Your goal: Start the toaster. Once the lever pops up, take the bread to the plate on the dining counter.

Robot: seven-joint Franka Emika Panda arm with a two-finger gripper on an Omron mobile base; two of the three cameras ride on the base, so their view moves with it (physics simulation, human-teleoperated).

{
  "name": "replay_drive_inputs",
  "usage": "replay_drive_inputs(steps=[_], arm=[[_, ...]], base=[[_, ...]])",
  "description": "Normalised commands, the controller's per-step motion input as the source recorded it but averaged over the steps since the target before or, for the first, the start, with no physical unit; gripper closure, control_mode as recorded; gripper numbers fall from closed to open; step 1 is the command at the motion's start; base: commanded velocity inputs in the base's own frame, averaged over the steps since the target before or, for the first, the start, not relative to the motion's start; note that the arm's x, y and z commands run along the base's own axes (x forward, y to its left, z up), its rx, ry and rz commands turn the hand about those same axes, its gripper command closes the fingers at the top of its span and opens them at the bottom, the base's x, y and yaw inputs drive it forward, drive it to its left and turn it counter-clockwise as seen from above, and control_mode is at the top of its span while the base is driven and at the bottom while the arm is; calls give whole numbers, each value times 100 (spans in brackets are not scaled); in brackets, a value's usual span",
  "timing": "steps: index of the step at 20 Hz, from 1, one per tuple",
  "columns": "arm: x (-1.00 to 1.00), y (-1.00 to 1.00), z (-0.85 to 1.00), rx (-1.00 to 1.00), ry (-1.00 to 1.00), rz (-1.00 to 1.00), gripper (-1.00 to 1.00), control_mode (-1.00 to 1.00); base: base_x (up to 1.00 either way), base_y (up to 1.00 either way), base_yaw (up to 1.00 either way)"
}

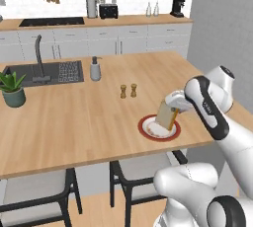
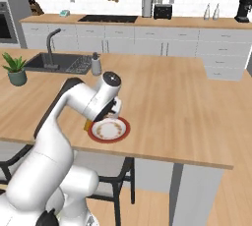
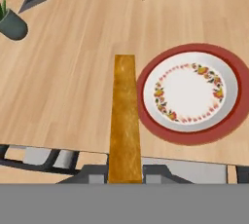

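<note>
My gripper (image 1: 173,104) is shut on the bread (image 1: 167,115), a tan slice with an orange-brown crust that hangs upright just above the red-rimmed plate (image 1: 144,128) near the front edge of the dining counter (image 1: 74,117). In the hand view the bread (image 3: 125,121) shows edge-on between the fingertips, just left of the plate (image 3: 228,121). From the right base the arm hides most of the slice; a corner of bread (image 2: 87,125) shows beside the plate (image 2: 123,132). The black toaster (image 1: 108,11) (image 2: 163,11) stands far off on the back worktop.
Salt and pepper shakers (image 1: 128,91) stand behind the plate. A soap dispenser (image 1: 95,69), the inset sink (image 1: 44,73) and a potted plant (image 1: 13,89) are to the left. Dark stools (image 1: 128,181) sit under the counter's front edge. A coffee machine (image 1: 178,5) stands at back right.
</note>
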Motion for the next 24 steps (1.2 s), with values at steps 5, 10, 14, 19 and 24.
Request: replay_drive_inputs(steps=[5, 10, 14, 19, 24], arm=[[27, 0, -31, 5, 9, 0, 100, -100], [68, 0, -16, 0, 0, 0, 100, -100], [32, 0, -25, 0, 3, 0, 100, -100], [0, -2, -34, 0, 2, 0, 100, -100], [0, -6, -24, 0, 0, 0, 100, -100]], base=[[0, 0, 0], [0, 0, 0], [0, 0, 0], [0, 0, 0], [0, 0, 0]])
